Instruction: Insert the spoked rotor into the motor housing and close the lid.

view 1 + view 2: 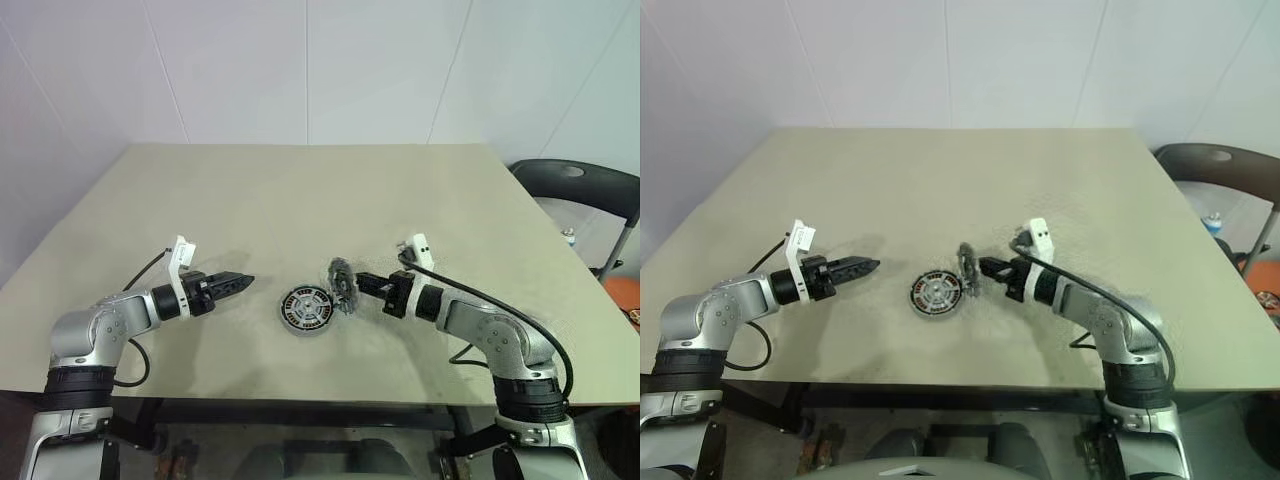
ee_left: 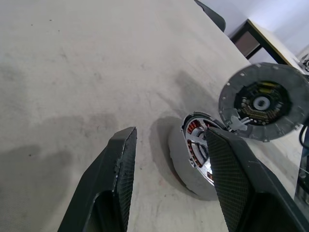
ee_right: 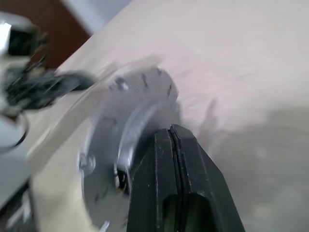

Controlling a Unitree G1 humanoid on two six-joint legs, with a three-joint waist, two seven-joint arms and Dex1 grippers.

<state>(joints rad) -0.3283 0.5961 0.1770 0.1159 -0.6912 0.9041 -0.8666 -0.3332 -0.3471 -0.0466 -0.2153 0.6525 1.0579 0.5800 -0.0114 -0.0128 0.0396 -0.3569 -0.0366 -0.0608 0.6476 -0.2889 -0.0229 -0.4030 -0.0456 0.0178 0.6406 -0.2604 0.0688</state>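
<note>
**Rotor looks seated, lid held up but not on yet**

Head views: the motor housing (image 1: 305,307) is seen flat on the table (image 1: 300,200), between the two sets of fingertips. The lid (image 1: 342,284) is held upright by the closed right gripper (image 1: 362,284), just past its tips and above the housing's near side. The left gripper (image 1: 243,281) is parked empty, well short of the housing. Plenty of bare tabletop all round; edges are far off.

Left wrist view: fingers half spread, nothing between them. The spoked rotor (image 2: 197,144) appears already dropped in among the windings.

Right wrist view: fingers clamped together on the raised middle of the lid's outer face. Closing is what's left.
</note>
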